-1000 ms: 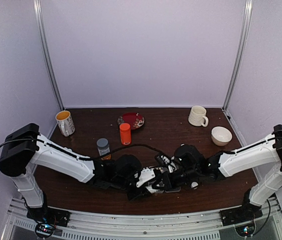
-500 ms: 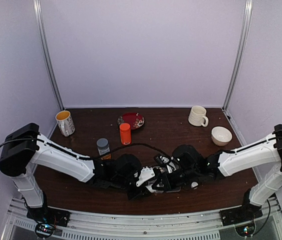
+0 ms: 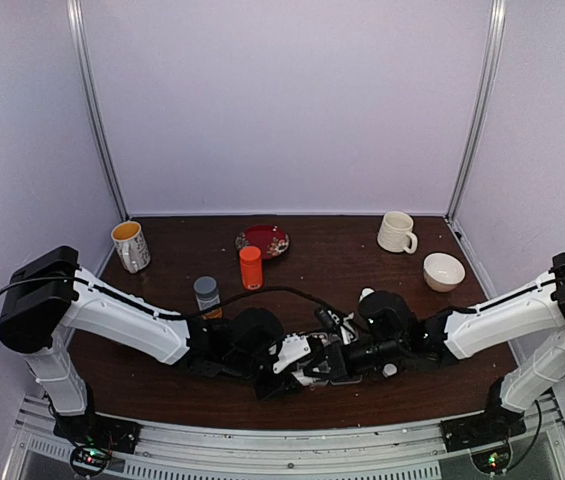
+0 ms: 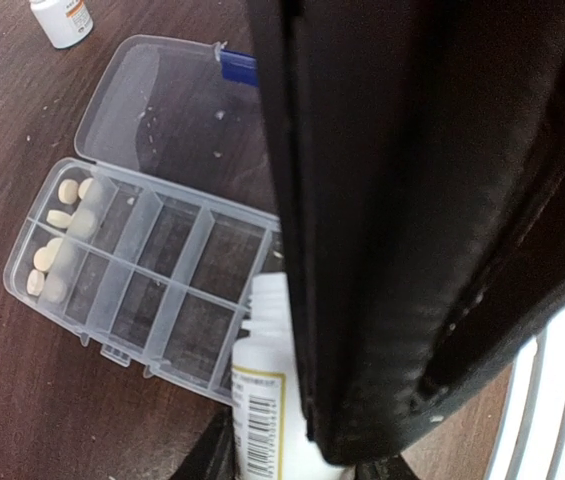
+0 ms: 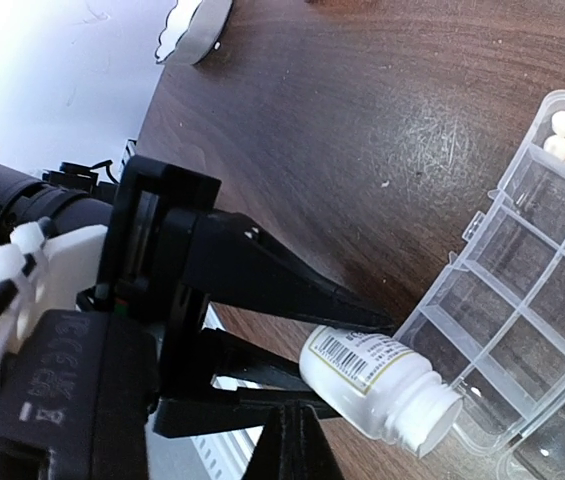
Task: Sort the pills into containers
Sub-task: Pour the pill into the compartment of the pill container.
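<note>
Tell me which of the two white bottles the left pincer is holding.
The barcode-labelled bottle tilted over the organiser box, clamped in the left pincer; the other bottle sits apart beyond the open lid.

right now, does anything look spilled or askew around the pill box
No spill shows. The white bottle in the left gripper is tipped on its side, mouth at the rim of the organiser box; pills lie only in its end compartments.

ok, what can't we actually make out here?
- Left wrist: a finger of the right hand blocks the right part of the organiser box.
- Right wrist: frame edge cuts the box; white bottle is opaque, contents unseen.
- Top: the right hand and left hand cover most of the box; pills too small there.
</note>
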